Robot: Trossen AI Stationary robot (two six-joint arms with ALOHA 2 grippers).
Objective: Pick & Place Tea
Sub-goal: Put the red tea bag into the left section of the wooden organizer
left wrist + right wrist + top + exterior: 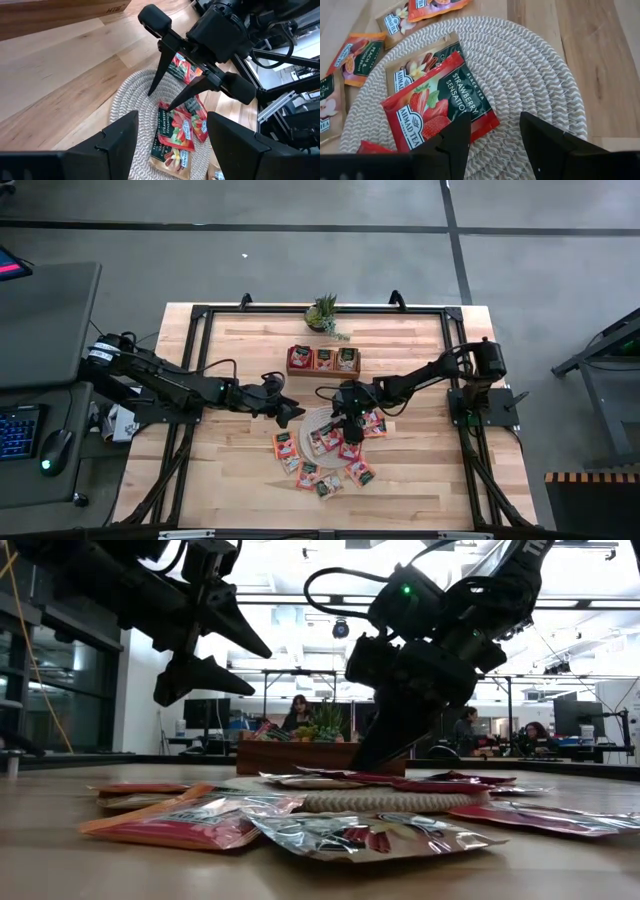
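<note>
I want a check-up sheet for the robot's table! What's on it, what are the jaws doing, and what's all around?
Surface: wooden table, with a black metal frame along the edges.
Job's things: tea sachets scattered on and around the mat; a red strawberry one lies on the mat.
Clutter: tray, small plant.
Grippers: left gripper open beside the mat; right gripper over the mat, jaws apart above the strawberry sachet.
Cables: black ones along both arms.
Surroundings: desk with keyboard and mouse; people beyond the table.

Red tea sachet (440,102): "AHMAD TEA", "BLACK TEA", "STRAWBERRY SENSATION".
</note>
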